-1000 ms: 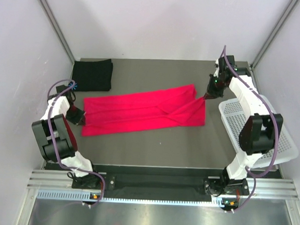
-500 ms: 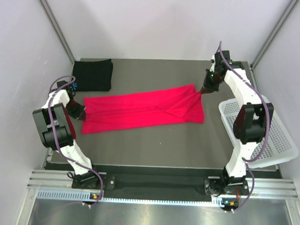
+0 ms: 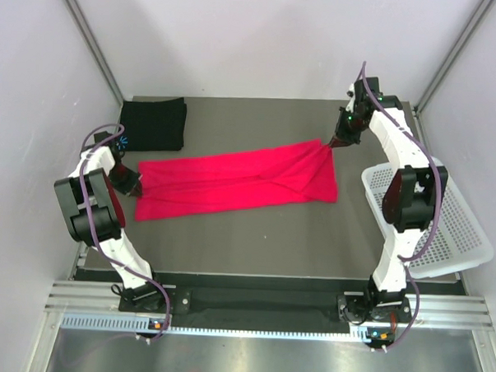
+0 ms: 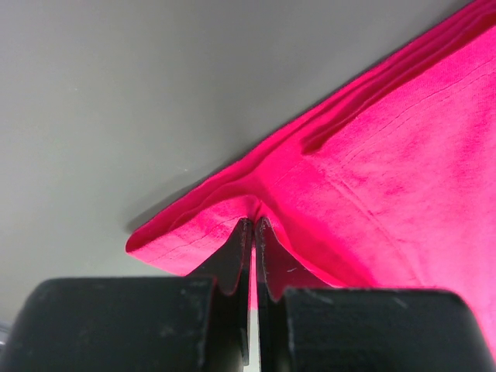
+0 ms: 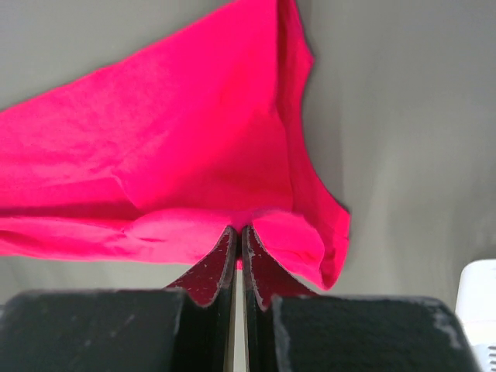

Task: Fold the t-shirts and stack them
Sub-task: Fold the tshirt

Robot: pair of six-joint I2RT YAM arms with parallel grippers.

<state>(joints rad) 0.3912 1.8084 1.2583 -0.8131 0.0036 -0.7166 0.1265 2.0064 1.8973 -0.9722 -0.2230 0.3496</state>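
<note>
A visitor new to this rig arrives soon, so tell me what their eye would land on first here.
The bright red-pink shirt lies stretched across the middle of the table, with the left pincer shut on its left end and the right pincer shut on its far right corner. A folded black shirt sits in the far left corner, and a white perforated basket sits at the right edge.
</note>
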